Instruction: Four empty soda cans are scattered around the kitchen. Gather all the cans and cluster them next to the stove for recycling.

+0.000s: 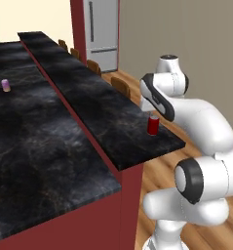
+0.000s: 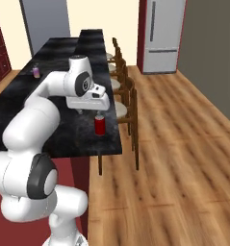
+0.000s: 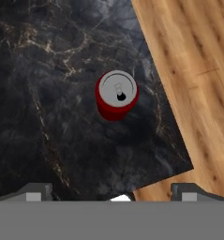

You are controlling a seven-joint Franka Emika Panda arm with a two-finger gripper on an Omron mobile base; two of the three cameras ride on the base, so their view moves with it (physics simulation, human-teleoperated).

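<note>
A red soda can (image 3: 116, 95) stands upright on the raised black marbled bar top (image 1: 103, 102), close to its near corner. The red can (image 1: 153, 125) (image 2: 100, 126) sits right under my hand. My gripper (image 3: 114, 191) hangs above it, open, with both fingertips (image 3: 37, 192) spread wide and nothing between them. A purple soda can (image 1: 6, 85) (image 2: 36, 71) stands far off on the lower countertop (image 1: 35, 146). The stove is out of view.
Wooden stools (image 2: 127, 91) line the bar's floor side. A grey fridge (image 2: 163, 33) stands at the back. The bar's end edge lies just on the near side of the red can, and the plank floor (image 3: 193, 70) to its right. Dark red panels (image 1: 130, 205) face the island.
</note>
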